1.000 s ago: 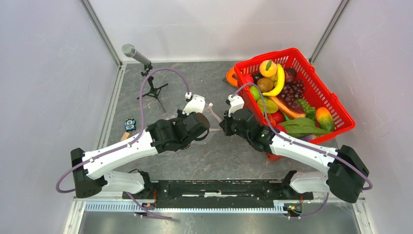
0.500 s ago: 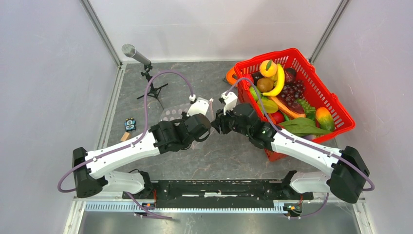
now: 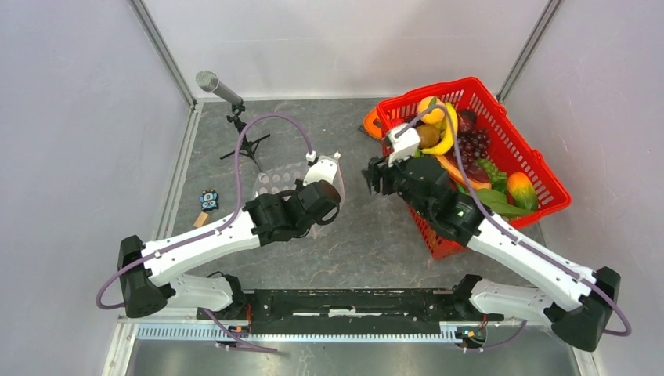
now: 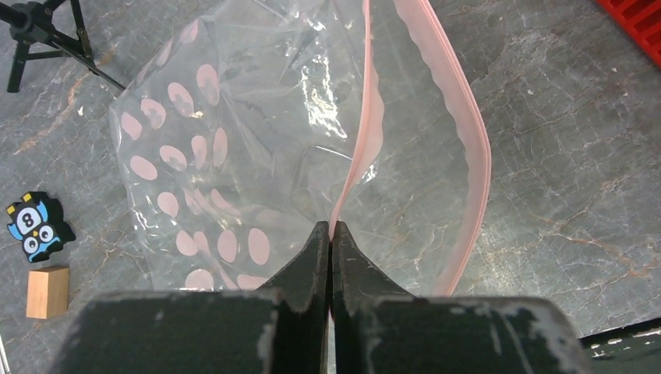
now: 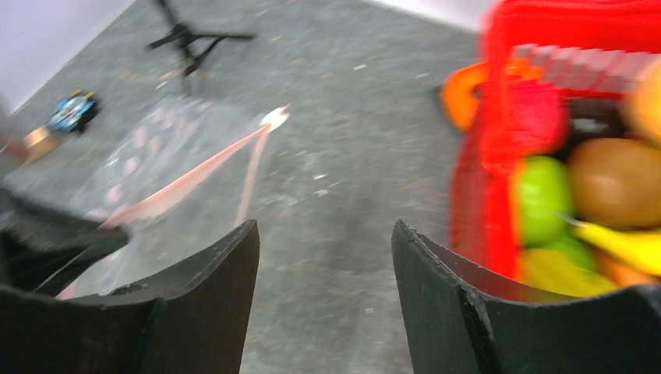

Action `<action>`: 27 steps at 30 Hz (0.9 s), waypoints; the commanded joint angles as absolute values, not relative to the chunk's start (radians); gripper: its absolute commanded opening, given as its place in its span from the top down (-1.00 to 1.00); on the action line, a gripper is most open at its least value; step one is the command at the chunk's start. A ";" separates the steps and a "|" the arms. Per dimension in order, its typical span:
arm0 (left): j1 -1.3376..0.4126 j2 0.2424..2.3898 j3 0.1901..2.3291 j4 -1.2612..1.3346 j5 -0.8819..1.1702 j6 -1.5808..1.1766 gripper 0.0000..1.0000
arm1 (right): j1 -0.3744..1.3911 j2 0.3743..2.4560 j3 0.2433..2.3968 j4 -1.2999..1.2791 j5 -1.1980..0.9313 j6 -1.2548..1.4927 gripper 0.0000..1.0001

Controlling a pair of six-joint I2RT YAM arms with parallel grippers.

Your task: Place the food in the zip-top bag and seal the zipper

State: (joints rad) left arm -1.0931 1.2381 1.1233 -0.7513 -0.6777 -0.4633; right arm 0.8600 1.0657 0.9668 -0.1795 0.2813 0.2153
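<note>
The zip-top bag point(image 4: 203, 148) is clear with pink dots and is held up over the grey table. Its mouth gapes, with the two lips of the pink zipper point(image 4: 369, 140) apart. My left gripper point(image 4: 330, 227) is shut on the nearer lip. My right gripper point(image 3: 374, 178) hangs open and empty over bare table between the bag and the red basket point(image 3: 540, 176). In the right wrist view its fingers point(image 5: 210, 288) frame grey tabletop. The food lies piled in the basket: a banana point(image 3: 449, 133), grapes point(image 3: 472, 145), a kiwi point(image 5: 616, 179) and a green piece point(image 5: 543, 195).
A microphone on a small tripod point(image 3: 239, 125) stands at the back left. An owl-shaped toy point(image 4: 33, 226) and a wooden block point(image 4: 47, 291) lie left of the bag. A flat orange ring point(image 3: 371, 123) rests against the basket's left corner. Pale walls enclose the table.
My right gripper has let go of the bag's edge, opened, and swung up and right toward the basket. The left gripper has shifted slightly right and down, still pinching the bag.
</note>
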 commanded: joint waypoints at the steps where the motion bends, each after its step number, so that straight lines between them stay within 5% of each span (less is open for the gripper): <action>1: -1.083 1.211 1.104 -0.689 -0.657 -0.464 0.95 | 0.793 1.004 1.041 -0.207 0.576 0.130 -0.35; 16: -1.075 1.162 1.073 -0.670 -0.630 -0.442 0.96 | 0.275 1.210 1.210 -0.236 0.321 0.153 -0.26; 20: -1.073 1.166 1.078 -0.666 -0.625 -0.436 0.96 | 0.248 1.318 1.283 -0.206 0.256 0.109 -0.77; 27: -1.071 1.168 1.085 -0.664 -0.606 -0.419 0.95 | 0.195 1.549 1.450 -0.238 0.202 0.098 -0.78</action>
State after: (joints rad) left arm -1.0771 1.1839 1.0733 -0.7002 -0.6167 -0.4576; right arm 0.2253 1.4677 1.3483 -0.2497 0.2626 0.1112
